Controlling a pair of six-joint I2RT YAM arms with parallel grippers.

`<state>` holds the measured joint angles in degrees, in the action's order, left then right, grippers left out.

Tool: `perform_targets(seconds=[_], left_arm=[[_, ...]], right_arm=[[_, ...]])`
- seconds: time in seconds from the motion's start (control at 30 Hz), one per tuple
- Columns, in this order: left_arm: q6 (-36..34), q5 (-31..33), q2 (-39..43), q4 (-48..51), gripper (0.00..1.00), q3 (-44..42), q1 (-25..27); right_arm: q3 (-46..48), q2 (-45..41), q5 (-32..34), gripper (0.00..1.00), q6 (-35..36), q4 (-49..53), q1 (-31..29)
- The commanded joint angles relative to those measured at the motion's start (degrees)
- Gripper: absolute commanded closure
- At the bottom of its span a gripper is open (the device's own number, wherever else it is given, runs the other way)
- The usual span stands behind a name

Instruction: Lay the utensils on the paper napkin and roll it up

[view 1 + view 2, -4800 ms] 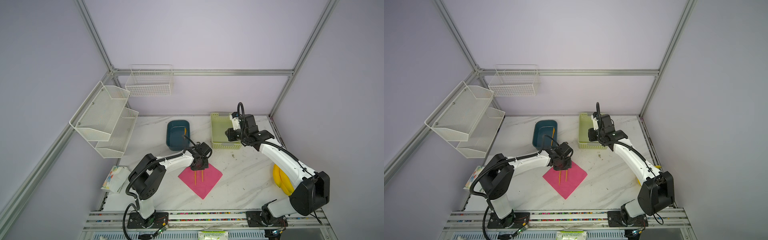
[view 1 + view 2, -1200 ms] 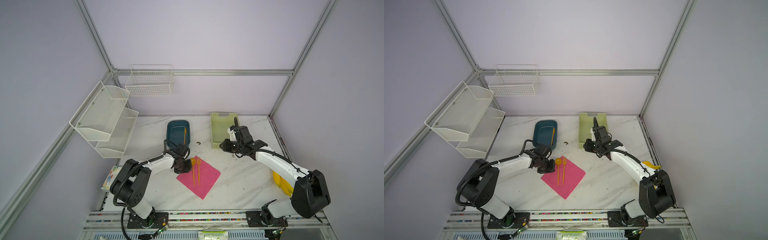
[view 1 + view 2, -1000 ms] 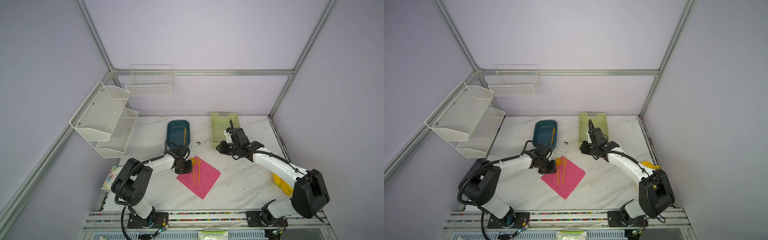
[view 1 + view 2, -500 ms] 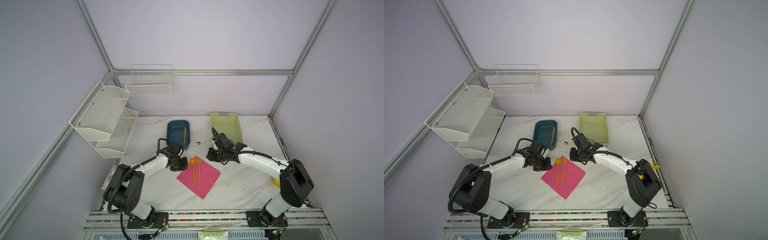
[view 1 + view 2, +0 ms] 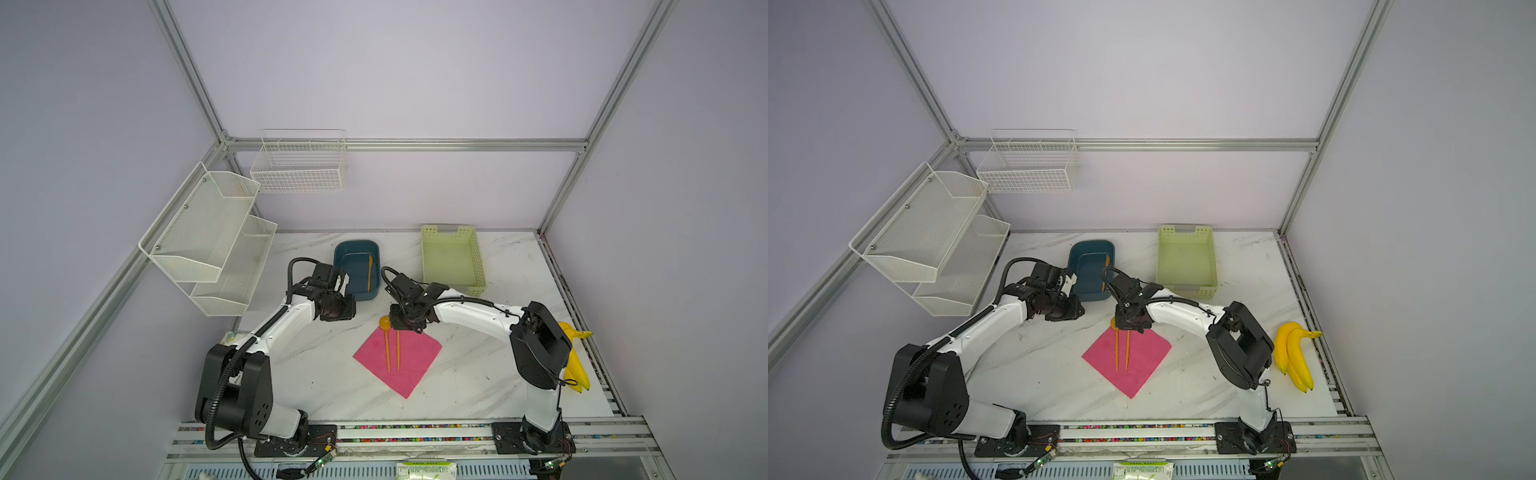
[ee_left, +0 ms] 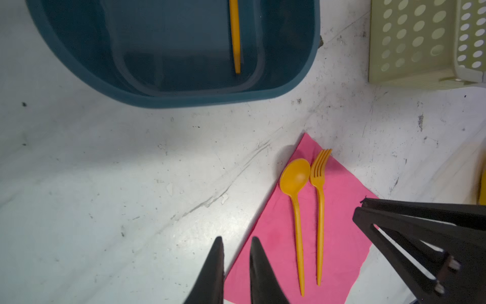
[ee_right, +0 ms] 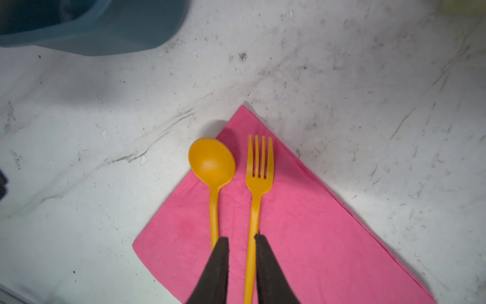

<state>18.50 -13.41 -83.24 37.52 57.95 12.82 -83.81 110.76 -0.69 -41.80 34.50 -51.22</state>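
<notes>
The pink paper napkin (image 5: 409,365) lies flat as a diamond near the table's middle. On it, side by side, rest two of the orange utensils, a spoon (image 7: 212,164) and a fork (image 7: 259,168), and the spoon's bowl (image 5: 385,321) overhangs the far-left edge. A third orange utensil (image 6: 234,36) lies inside the blue tub (image 5: 338,259). My right gripper (image 7: 241,237) hovers over the two handles. Its jaws are narrowly open, and the fork's handle shows in the gap, ungripped. My left gripper (image 6: 236,238) hangs left of the napkin near the tub, narrowly open with nothing in it.
A pale green perforated basket (image 5: 478,266) stands behind the right arm. Yellow bananas (image 5: 1293,357) lie at the right edge. White mesh shelves (image 5: 208,232) and a wire basket (image 5: 299,166) hang at the back left. In the left wrist view the right arm's black frame (image 6: 420,237) crowds the napkin's side.
My right arm has swung from the green basket across to the fork and spoon. My left gripper has drawn back from the napkin toward the tub and its jaws have parted slightly.
</notes>
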Motion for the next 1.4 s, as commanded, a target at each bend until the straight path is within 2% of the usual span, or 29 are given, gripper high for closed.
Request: perform_targets(seconds=[0.0,0.17,0.43,1.37], left_arm=[[-3.60,0.85,2.69,2.40,0.79,4.23,-1.68],[-3.88,1.21,5.09,2.47,0.79,2.79,-2.89],[-3.93,1.59,5.46,2.57,0.78,2.67,-2.95],[-3.82,0.50,4.84,2.62,0.78,2.51,-2.98]], right_arm=[[-1.99,1.80,2.79,0.77,-2.47,4.88,-1.14],[-2.58,3.40,3.94,0.78,-4.16,5.18,-1.44],[-2.30,4.48,2.11,0.80,-5.79,3.78,-1.95],[-2.32,7.71,1.37,0.84,-5.36,2.65,-2.00]])
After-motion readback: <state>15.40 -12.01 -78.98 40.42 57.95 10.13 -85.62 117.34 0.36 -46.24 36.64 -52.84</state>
